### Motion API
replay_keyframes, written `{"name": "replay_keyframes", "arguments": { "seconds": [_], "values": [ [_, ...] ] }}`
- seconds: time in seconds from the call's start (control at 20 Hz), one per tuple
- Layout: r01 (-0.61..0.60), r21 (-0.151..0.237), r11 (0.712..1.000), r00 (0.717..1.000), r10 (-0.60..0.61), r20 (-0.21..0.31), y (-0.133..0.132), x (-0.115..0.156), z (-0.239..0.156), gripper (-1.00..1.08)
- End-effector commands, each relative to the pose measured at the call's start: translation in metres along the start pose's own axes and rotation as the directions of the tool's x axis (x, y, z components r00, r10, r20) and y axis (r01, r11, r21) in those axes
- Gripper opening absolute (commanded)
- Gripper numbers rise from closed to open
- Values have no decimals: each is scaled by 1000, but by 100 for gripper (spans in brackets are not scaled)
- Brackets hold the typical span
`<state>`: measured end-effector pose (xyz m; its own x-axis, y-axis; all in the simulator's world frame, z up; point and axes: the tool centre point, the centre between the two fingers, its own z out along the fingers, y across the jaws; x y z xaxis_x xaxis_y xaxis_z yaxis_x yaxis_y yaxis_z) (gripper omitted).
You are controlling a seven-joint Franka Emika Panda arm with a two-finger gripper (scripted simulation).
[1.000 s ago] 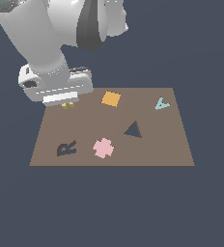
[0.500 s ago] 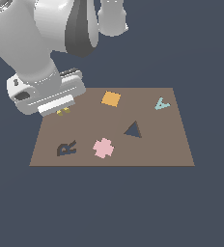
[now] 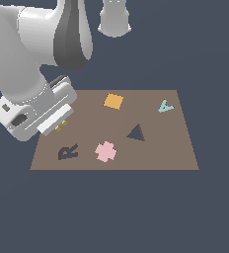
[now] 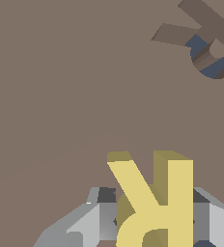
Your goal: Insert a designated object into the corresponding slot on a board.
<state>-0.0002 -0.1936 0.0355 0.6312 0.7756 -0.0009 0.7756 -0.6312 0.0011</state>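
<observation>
In the wrist view we see our gripper (image 4: 155, 222) clamped on the yellow letter R (image 4: 155, 202), its grey fingers (image 4: 92, 219) pressing the piece from both sides, held above the brown board (image 4: 61, 96). In the exterior view the gripper (image 3: 61, 126) hangs over the board's (image 3: 156, 153) corner at the exterior view's left, with the R-shaped slot (image 3: 68, 151) near below it, then the pink cross (image 3: 105, 151), orange square (image 3: 113, 101), triangular recess (image 3: 135, 133) and teal letter A (image 3: 165, 106) further right.
</observation>
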Motion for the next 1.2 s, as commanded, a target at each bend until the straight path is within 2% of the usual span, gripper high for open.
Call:
{"name": "replay_keyframes", "arguments": {
  "seconds": [0.0,0.25,0.55,0.9,1.15],
  "values": [
    [111,0,994,994,-111,0,11,10,-1,-100],
    [323,0,946,946,-323,0,28,32,-2,-100],
    [522,0,853,853,-522,0,40,59,-3,-100],
    [671,0,742,742,-671,0,44,83,-4,-100],
    [732,0,682,682,-732,0,45,95,-5,-100]
  ]
}}
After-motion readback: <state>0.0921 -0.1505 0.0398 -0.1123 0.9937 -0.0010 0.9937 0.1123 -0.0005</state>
